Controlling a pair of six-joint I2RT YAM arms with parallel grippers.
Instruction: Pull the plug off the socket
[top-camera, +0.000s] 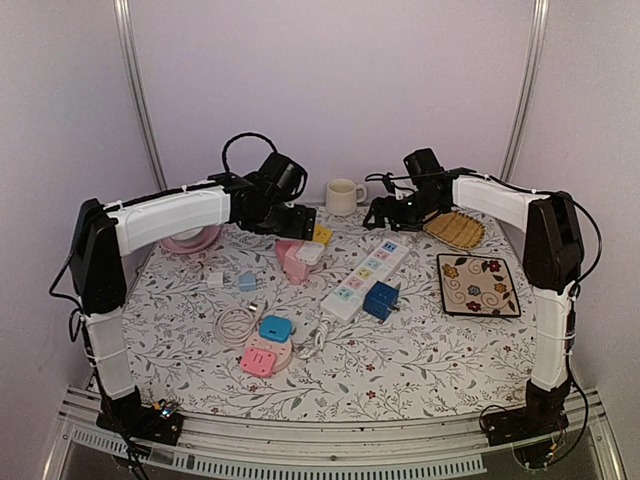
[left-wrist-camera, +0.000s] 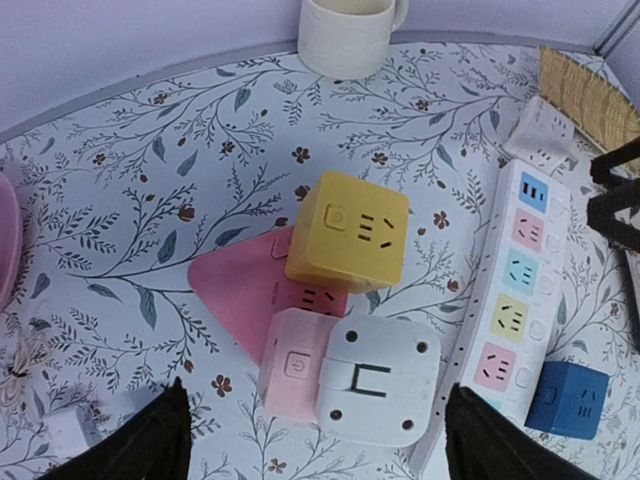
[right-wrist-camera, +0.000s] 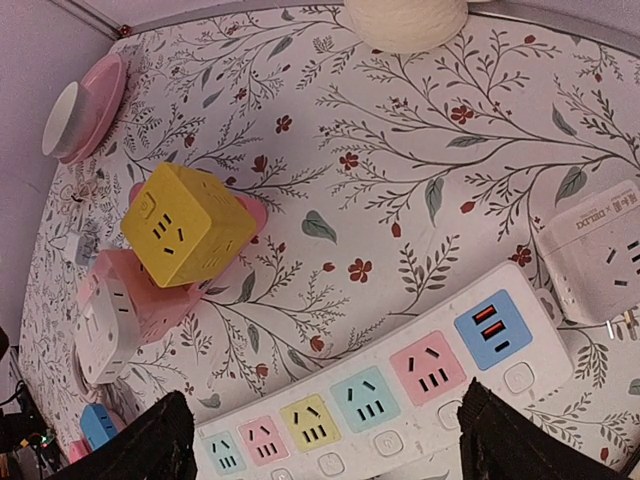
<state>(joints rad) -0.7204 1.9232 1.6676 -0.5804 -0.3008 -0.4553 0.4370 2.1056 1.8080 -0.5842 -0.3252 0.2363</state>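
So, both pincers are let go right now. The left pincer (left-wrist-camera: 316, 400) hangs with its fingers spread wide and nothing between them. It's straight over a white rounded cube adapter (left-wrist-camera: 375, 380) that sits pushed up against a pale pink cube socket (left-wrist-camera: 293, 365). A yellow cube socket (left-wrist-camera: 348, 230) is propped on the pink one just ahead of it. My guess is the pincer is moving in to straddle that white cube for a grab.

The right pincer (right-wrist-camera: 322, 400) is spread wide and empty too, hovering over the long white power strip with pastel outlets (right-wrist-camera: 430, 365), which runs across beneath both fingers. Out past one finger, just off the strip's USB end, lies a small white plug block with bare metal prongs (right-wrist-camera: 598, 245). The prongs are showing, so I'd say that plug is already out of the strip. Whether the white cube is actually plugged into the pink one, can't tell.
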